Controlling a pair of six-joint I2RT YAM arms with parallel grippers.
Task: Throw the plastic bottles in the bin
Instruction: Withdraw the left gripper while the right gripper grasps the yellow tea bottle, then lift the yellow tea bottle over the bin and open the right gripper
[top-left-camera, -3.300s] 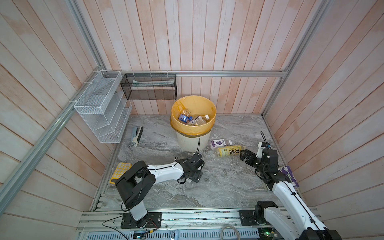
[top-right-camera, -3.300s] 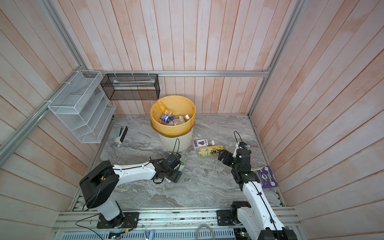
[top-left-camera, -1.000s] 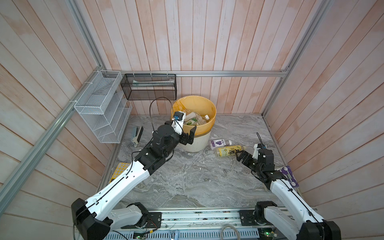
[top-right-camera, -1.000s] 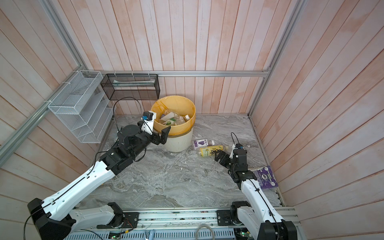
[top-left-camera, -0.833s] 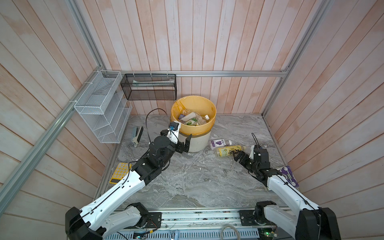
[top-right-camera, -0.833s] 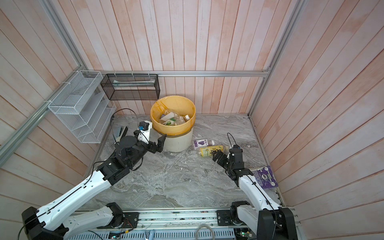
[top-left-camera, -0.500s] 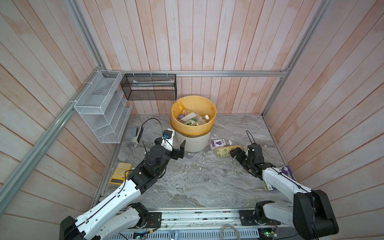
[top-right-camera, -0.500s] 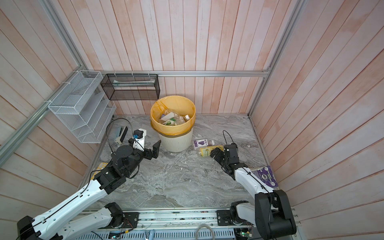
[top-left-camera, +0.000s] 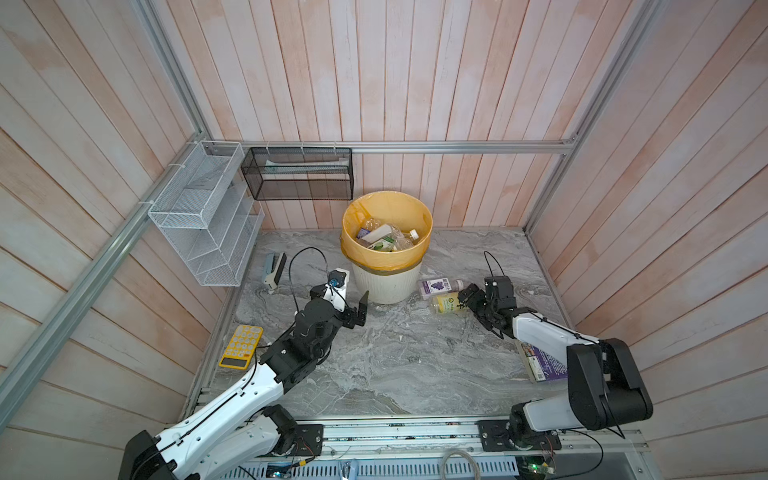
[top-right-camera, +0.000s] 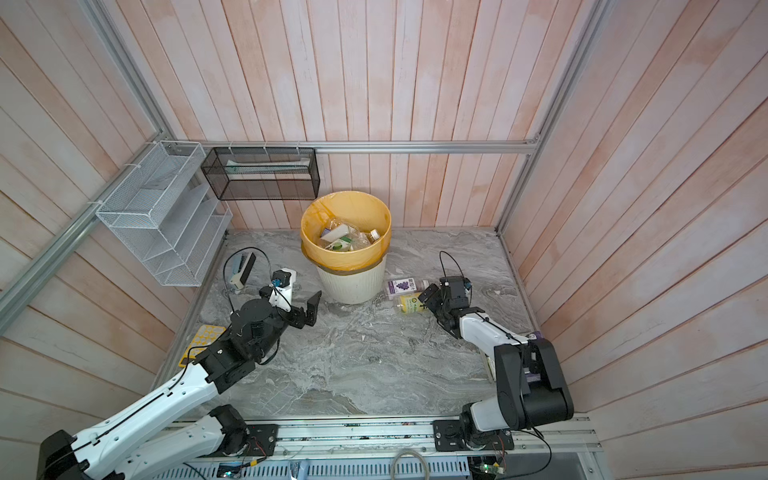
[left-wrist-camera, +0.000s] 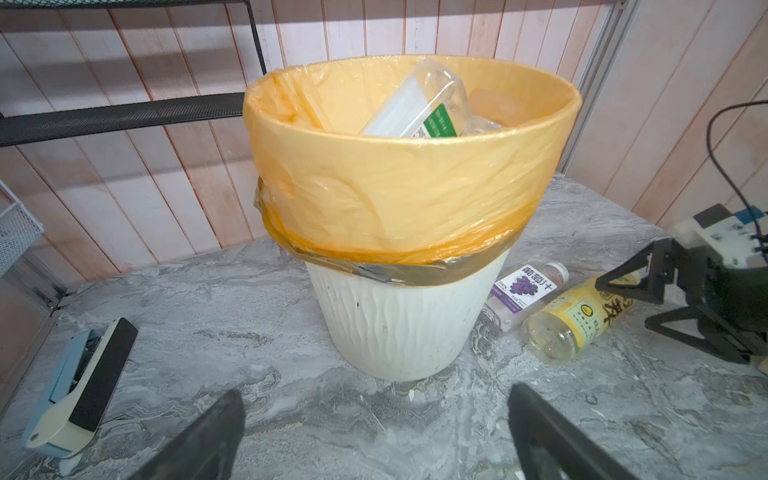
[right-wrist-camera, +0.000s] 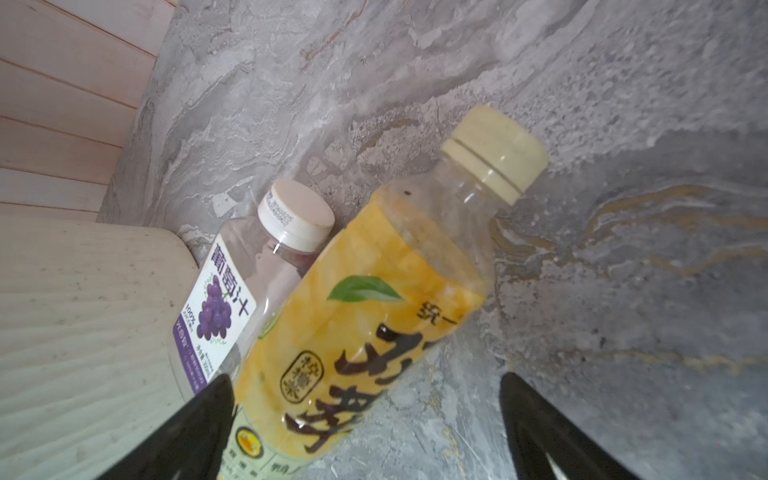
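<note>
- Yellow-labelled clear bottle (right-wrist-camera: 365, 299) lies slanted before my right gripper's (right-wrist-camera: 363, 377) spread fingers; pinched off-centre, it may squirt away.
- My left gripper (left-wrist-camera: 374, 392), fingers apart, may nudge the cream ribbed bin (left-wrist-camera: 395, 324).

Both top views sit high above the front rail (top-left-camera: 415, 432) and look down toward the back wall (top-left-camera: 374, 83). They are far enough back to take in the whole table (top-left-camera: 395, 365) and the bin (top-left-camera: 386, 286), and differ only by a slight sideways offset.

The left wrist view is low and near the table, facing the bin's side at close range.

The right wrist view is very close, angled down on the yellow bottle (right-wrist-camera: 365, 332).

Both wrist views share the bin's wall, the yellow bottle and the purple bottle (left-wrist-camera: 523, 291).
</note>
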